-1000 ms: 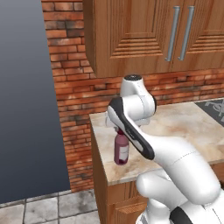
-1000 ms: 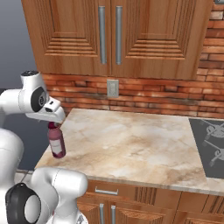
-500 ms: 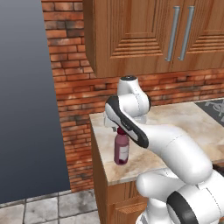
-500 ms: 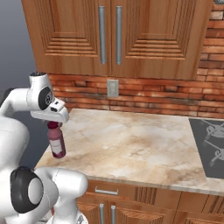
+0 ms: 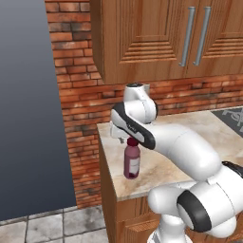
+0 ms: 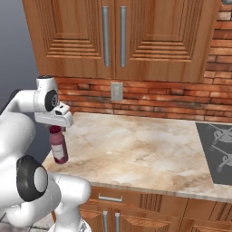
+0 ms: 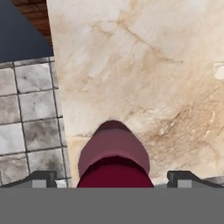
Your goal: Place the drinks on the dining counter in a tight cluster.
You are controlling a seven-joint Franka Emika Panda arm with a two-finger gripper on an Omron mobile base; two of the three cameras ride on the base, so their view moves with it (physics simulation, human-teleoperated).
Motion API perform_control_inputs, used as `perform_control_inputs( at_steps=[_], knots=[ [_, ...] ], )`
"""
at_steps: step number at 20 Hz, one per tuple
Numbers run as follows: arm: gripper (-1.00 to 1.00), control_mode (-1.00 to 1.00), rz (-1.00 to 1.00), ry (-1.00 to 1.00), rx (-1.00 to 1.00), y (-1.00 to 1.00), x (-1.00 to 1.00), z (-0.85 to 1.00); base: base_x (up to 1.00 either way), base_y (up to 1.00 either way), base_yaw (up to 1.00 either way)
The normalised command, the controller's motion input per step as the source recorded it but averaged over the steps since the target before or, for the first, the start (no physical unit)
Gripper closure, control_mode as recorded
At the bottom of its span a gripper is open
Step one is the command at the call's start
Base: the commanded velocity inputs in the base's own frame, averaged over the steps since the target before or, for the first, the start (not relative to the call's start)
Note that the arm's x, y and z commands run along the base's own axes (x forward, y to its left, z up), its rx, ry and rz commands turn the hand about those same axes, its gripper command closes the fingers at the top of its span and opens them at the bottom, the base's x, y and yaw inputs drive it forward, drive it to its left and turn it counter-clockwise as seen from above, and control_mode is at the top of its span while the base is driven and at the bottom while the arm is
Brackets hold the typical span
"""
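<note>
Tool [image 7: 112, 177] hangs wide open straight over the juice bottle [image 5: 132, 159], a fingertip [image 7: 43, 178] on either side of its maroon cap, nothing gripped, so we judge no drink has been carried to the dining counter yet. The bottle stands below the tool near the surface [image 6: 149, 149] corner, floor [image 7: 24, 113] just past the edge, with open marble on the far side.

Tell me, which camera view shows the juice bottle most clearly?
The left base view: the juice bottle stands whole near the counter's edge, only its cap partly covered. The right base view shows it just under the tool; the hand view shows its cap from above.
</note>
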Motion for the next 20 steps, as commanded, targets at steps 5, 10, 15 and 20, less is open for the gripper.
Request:
perform_control_inputs(
  at_steps=[5, 10, 15, 20],
  knots=[
    [-1.00, -1.00, -0.08, 0.00, 0.00, 0.10, -0.09, -0.15, 0.00, 0.00, 0.00],
    [-1.00, -1.00, -0.10, 0.00, 0.00, 0.03, -0.10, -0.17, 0.00, 0.00, 0.00],
    [-1.00, -1.00, -0.10, 0.00, 0.00, -0.10, -0.01, -0.10, 0.00, 0.00, 0.00],
    [-1.00, -1.00, -0.10, 0.00, 0.00, -0.08, 0.00, -0.11, 0.00, 0.00, 0.00]
  ],
)
